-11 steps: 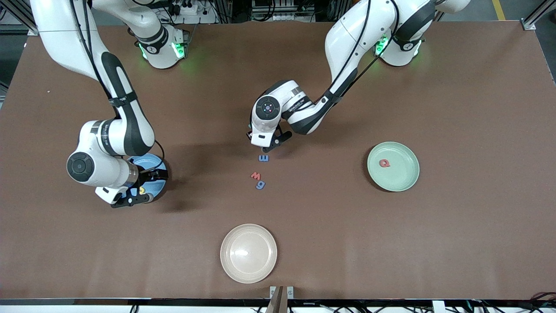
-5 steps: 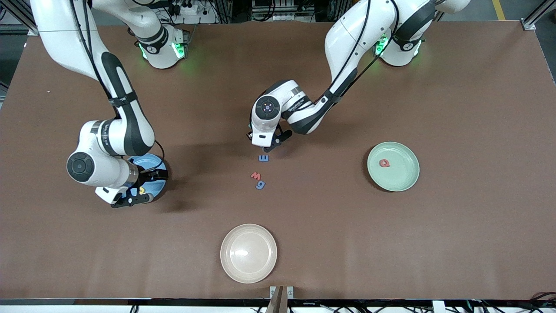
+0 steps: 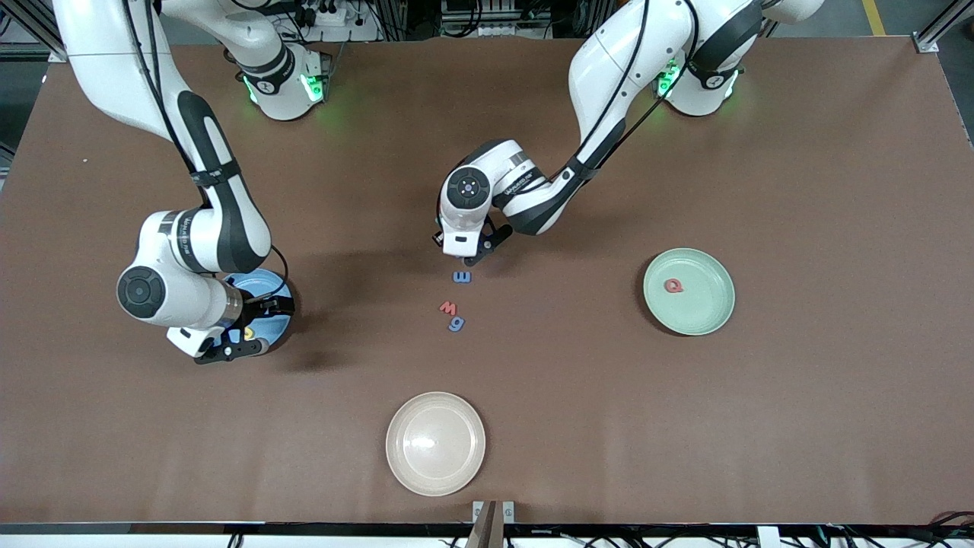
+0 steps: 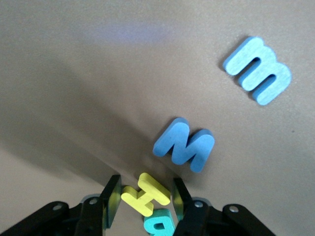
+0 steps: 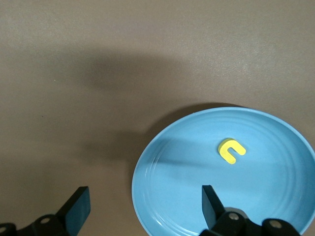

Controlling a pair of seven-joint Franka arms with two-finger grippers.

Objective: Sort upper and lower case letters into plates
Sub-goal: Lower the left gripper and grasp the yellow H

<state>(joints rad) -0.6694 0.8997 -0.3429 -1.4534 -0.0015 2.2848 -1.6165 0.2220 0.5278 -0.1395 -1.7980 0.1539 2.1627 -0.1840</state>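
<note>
At mid-table, you have the yellow H (image 4: 146, 195) lying between the fingers of the left gripper (image 3: 466, 259), which stand narrow around it; whether they touch it you cannot tell. A teal R (image 4: 158, 226) lies against the H, with a blue M (image 4: 183, 144) just beside and a blue m (image 3: 461, 277) at the gripper's six o'clock. The green plate (image 3: 708, 312), at four o'clock, holds a red Q (image 3: 673, 285). At eight o'clock, your right gripper (image 3: 228, 348) hangs wide open over the blue plate (image 5: 187, 162), which holds one small yellow letter (image 5: 232, 149).
</note>
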